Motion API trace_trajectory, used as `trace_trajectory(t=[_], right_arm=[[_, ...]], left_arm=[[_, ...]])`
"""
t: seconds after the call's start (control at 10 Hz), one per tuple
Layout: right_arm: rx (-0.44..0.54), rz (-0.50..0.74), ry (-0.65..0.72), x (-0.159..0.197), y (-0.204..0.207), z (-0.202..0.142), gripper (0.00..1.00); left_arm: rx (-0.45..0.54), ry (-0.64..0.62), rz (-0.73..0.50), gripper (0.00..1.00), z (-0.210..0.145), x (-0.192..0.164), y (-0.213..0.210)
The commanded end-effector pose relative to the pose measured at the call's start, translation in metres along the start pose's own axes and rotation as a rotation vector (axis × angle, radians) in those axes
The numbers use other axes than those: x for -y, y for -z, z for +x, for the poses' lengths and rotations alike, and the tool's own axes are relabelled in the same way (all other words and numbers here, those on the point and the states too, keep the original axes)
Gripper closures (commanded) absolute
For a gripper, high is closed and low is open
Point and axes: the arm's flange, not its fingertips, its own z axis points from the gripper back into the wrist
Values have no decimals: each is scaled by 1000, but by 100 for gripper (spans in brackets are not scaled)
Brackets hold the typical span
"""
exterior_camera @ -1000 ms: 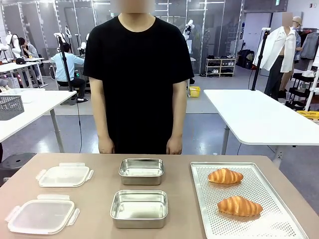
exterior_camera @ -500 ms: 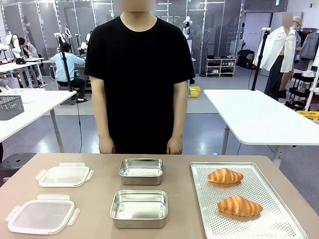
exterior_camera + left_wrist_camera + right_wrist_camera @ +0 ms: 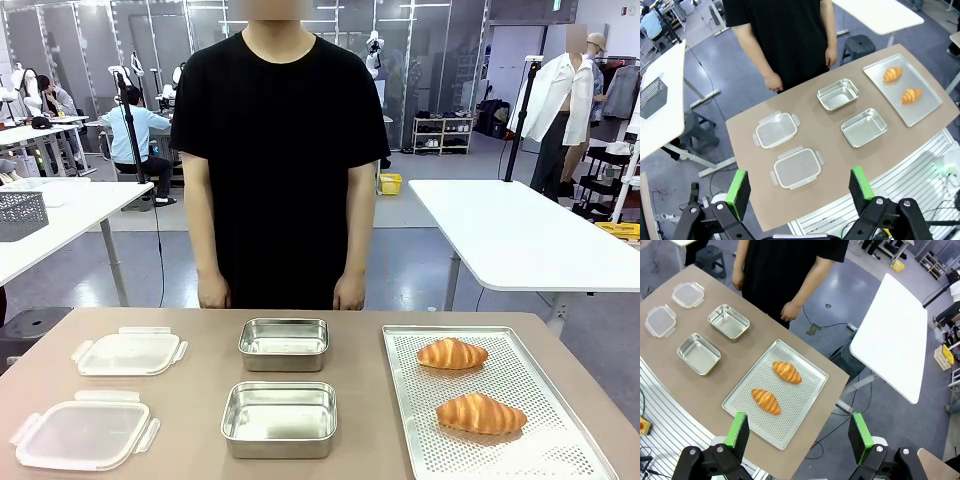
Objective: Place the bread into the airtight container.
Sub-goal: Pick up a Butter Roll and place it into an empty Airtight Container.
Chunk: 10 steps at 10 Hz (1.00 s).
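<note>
Right now we are holding the left gripper (image 3: 801, 186) and the right gripper (image 3: 799, 432) wide open and empty, well clear of the tray (image 3: 535, 385) where one croissant (image 3: 452, 353) and a second croissant (image 3: 481, 413) are lying, probably light and crushable, best pinched gently across the thick middle.

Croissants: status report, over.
Left end effector and right end effector open, empty, high. Far croissant and near croissant on tray. Near container and far container lidless; nothing blocking.

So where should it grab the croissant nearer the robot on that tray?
Probably the near croissant across its thick middle, coming straight down from above. It lies flat on the perforated tray, both long sides free, and its tapered tips look too slim to hold.
</note>
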Motion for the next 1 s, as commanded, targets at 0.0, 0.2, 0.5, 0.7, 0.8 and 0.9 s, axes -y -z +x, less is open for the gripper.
trace_trajectory(t=[0.0,0.2,0.5,0.7,0.8,0.9], right_arm=[[4,5,2,0,-1,0,0],[4,5,2,0,-1,0,0],[4,5,2,0,-1,0,0],[4,5,2,0,-1,0,0],[4,5,2,0,-1,0,0],[4,5,2,0,-1,0,0]], left_arm=[[10,5,1,0,-1,3,-6],[10,5,1,0,-1,3,-6],[10,5,1,0,-1,3,-6],[10,5,1,0,-1,3,-6],[10,5,1,0,-1,3,-6],[10,5,1,0,-1,3,-6]])
